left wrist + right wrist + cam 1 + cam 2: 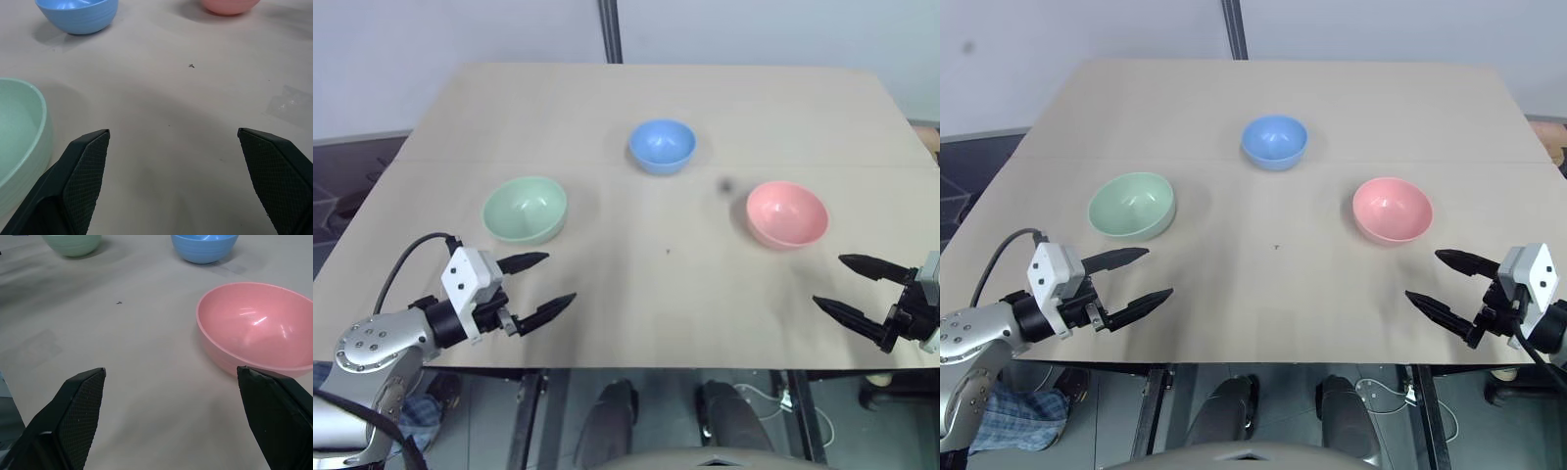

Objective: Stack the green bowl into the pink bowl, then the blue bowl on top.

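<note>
Both grippers (pixel 535 286) (pixel 1440 279) low, angled inward, jaws wide.

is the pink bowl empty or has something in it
Empty: the pink bowl stands upright on the table, its bare inside showing.

Three smooth round plastic bowls stand well apart on the pale wooden table (pixel 607 294): the mint-green bowl (pixel 525 209) at the left, the sky-blue bowl (pixel 662 145) farther back in the middle, the salmon-pink bowl (pixel 787 213) at the right. Bare tabletop runs between them and along the near edge, where the left gripper (pixel 540 286) and right gripper (pixel 1438 282) hover with fingers spread, holding nothing.
</note>
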You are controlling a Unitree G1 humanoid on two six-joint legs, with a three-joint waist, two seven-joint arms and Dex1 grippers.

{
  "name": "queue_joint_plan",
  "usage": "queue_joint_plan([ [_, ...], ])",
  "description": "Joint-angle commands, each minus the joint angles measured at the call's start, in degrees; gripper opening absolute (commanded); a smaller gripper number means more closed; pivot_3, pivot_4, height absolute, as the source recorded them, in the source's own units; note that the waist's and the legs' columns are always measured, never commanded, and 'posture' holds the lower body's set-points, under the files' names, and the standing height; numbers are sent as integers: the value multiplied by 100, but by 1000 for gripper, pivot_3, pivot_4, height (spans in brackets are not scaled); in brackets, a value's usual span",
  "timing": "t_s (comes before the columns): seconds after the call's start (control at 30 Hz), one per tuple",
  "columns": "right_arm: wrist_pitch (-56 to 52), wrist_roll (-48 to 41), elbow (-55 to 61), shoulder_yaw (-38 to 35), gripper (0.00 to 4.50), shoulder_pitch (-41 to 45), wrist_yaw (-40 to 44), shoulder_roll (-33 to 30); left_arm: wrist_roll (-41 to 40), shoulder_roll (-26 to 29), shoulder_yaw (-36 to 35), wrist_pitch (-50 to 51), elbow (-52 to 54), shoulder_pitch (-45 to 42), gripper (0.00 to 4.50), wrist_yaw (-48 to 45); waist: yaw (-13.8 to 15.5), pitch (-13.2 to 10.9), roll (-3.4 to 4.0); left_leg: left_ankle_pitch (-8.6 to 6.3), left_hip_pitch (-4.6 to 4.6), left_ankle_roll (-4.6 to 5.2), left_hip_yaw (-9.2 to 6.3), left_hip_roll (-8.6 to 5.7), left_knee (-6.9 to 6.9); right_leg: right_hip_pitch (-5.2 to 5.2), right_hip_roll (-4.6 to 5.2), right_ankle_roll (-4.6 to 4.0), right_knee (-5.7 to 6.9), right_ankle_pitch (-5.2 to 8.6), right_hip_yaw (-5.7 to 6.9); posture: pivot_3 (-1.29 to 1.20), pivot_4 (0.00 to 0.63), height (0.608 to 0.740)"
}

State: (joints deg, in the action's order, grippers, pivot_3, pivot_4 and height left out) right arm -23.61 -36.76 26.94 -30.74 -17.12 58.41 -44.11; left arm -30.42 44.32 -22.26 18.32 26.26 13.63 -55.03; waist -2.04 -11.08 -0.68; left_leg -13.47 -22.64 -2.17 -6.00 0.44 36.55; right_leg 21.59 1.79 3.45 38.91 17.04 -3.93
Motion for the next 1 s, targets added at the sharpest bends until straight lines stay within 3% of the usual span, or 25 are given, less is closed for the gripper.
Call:
queue_joint_plan([
  [0.03, 130, -72, -6, -146, 4500, 71, 57, -70, -31, 29, -84, -12, 113, -20, 4429, 38, 0, 0, 0, 0, 0, 0, 0, 0, 0, 0, 0, 0, 0, 0, 0, 0, 150, 740],
  [0.8, 145, -13, -71, -118, 4500, 112, 82, -106, -345, 120, 29, 320, 253, -505, 4429, 13, -2, 1, 0, 0, 0, 0, 0, 0, 2, 0, 0, 0, 3, -1, 0, 0, 150, 740],
  [1.0, -16, 591, -310, 386, 4500, 575, -387, -368, -1048, 278, -115, 717, 437, -1073, 4429, -52, -2, 1, 0, 0, 0, 0, -1, 0, 15, -1, -1, 1, 11, -1, 1, 0, 150, 740],
])
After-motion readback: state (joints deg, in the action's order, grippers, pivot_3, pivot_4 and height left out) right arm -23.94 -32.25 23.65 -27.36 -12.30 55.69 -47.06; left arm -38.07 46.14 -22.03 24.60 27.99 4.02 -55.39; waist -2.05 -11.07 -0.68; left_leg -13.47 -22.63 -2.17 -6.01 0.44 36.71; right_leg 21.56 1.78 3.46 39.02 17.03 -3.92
